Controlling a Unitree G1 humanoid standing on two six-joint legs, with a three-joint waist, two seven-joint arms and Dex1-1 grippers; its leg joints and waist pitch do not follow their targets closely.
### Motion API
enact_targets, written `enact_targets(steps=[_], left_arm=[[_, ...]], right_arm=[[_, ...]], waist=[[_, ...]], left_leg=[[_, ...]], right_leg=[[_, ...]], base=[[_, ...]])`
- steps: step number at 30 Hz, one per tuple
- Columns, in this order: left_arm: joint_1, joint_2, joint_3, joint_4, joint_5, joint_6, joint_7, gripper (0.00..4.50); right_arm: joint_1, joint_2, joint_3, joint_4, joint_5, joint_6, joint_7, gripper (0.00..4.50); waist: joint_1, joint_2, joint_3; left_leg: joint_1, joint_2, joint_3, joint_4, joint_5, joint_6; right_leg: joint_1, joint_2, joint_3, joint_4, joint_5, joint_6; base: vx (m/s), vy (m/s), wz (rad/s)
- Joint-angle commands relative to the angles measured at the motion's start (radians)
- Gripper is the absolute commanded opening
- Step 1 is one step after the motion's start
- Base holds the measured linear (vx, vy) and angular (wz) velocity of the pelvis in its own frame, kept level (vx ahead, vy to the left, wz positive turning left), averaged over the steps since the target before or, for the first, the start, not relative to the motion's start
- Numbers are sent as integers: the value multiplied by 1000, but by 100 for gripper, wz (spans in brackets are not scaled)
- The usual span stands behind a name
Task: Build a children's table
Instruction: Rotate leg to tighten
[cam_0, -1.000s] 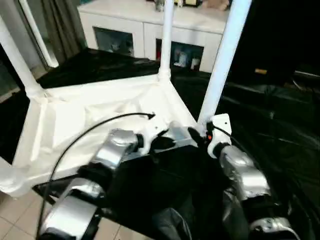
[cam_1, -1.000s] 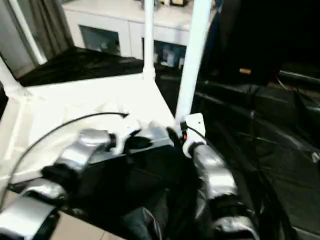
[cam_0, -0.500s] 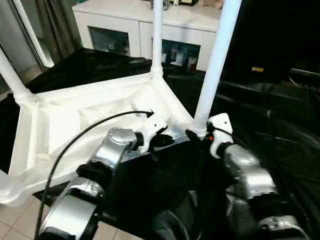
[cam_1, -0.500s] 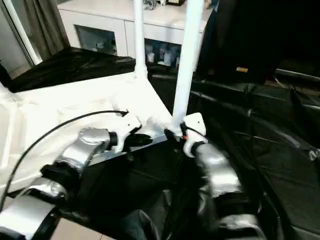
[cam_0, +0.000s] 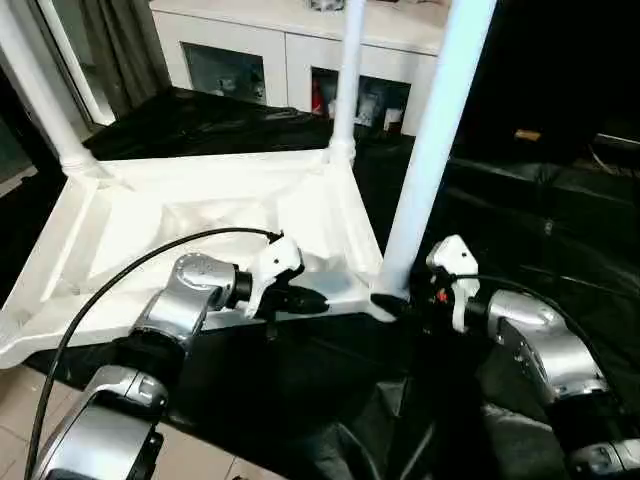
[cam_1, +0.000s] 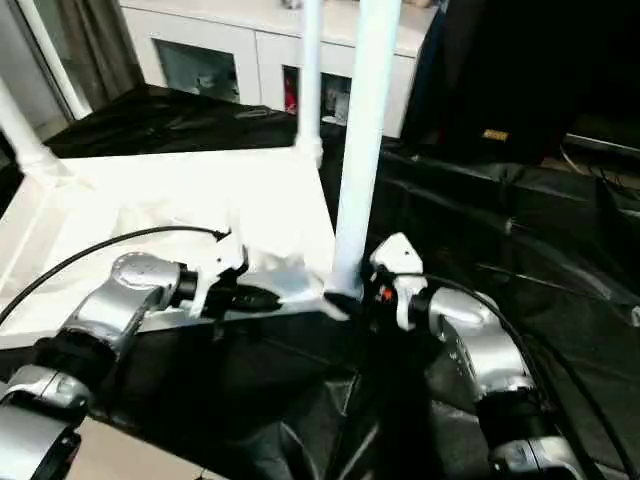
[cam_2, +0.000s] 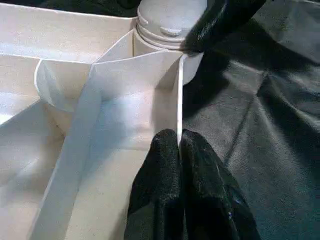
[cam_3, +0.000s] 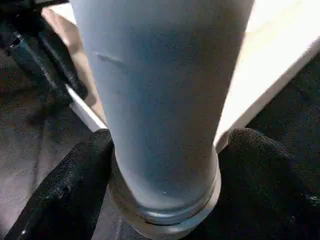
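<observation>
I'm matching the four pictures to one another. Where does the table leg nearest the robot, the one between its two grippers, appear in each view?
Left eye view: nearest leg rises right of centre from the tabletop corner.
Right eye view: leg at centre.
Left wrist view: its base at the top.
Right wrist view: leg between the black fingers.
Shared landmark: the corner socket holding it.

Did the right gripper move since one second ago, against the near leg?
Yes. The right gripper swung rightward, away from the near white cylindrical plastic leg; its jaws stay around its base.
</observation>
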Motion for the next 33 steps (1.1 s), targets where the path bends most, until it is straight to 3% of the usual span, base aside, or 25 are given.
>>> enact_targets(steps=[1,3,8,13,20,25,26,27,28,29,30,31,33], left_arm=[[20,-4,-19,-5,-15,4,-28,0],[21,-4,-18,-7,-14,4,-28,0],[29,-3,-16,-23,-15,14,-28,0],[31,-2,-14,-24,-15,17,-25,0],[26,-22,-6,3,-6,22,25,0],[-6,-71,4,75,33,7,171,0],[-44,-134,11,143,65,11,323,0],[-44,-134,11,143,65,11,323,0],[-54,-150,14,156,69,15,358,0],[-72,-182,20,180,77,18,426,0],[-85,-205,23,196,82,21,476,0],[-98,-231,22,210,85,24,508,0],[-123,-275,18,243,96,16,562,0]], right_arm=[[3,-11,13,2,-19,0,5,388],[4,-8,14,6,-20,1,4,388],[2,2,8,18,-6,10,11,359],[6,6,0,16,9,19,10,303],[23,50,-29,37,11,33,-80,276],[22,117,-65,94,-19,33,-257,273],[29,199,-110,117,-32,63,-447,273],[29,199,-110,117,-32,63,-447,273],[31,220,-120,118,-38,68,-491,273],[36,254,-132,116,-47,83,-562,273],[39,278,-137,114,-54,95,-608,273],[40,300,-134,115,-68,96,-650,273],[34,339,-116,119,-91,81,-705,273]], waist=[[3,-8,-50],[4,-9,-51],[7,-10,-56],[6,-8,-54],[4,-7,-55],[-5,-6,-46],[-8,-5,-44],[-11,-3,-40],[-12,-3,-34],[-14,-7,-33],[-13,-4,-33],[-11,1,-34],[-11,2,-36]], left_leg=[[15,64,-23,-67,-174,63],[12,63,-25,-66,-156,60],[11,61,-23,-59,-92,90],[11,62,-24,-60,-116,86],[11,61,-23,-60,-115,82],[15,59,-27,-68,-194,37],[19,59,-30,-73,-234,8],[22,61,-29,-77,-253,-4],[32,59,-33,-81,-326,-28],[33,57,-34,-81,-349,-33],[41,58,-38,-84,-378,-41],[51,59,-37,-84,-409,-54],[48,57,-39,-87,-404,-51]], right_leg=[[50,-66,50,-69,-95,-283],[53,-68,51,-67,-82,-276],[55,-66,50,-56,23,-293],[55,-66,49,-59,-15,-290],[54,-65,49,-59,-4,-293],[47,-67,50,-76,-143,-266],[46,-67,50,-85,-228,-240],[40,-65,52,-90,-255,-231],[34,-66,49,-100,-350,-212],[36,-67,48,-105,-393,-196],[31,-70,50,-112,-447,-170],[22,-68,53,-119,-442,-161],[27,-67,52,-117,-419,-159]], base=[[0,0,0],[0,0,0],[0,0,0],[0,0,0],[0,0,0],[0,0,0],[0,0,0],[0,0,0],[0,0,0],[0,0,0],[0,0,0],[0,0,0],[0,0,0]])
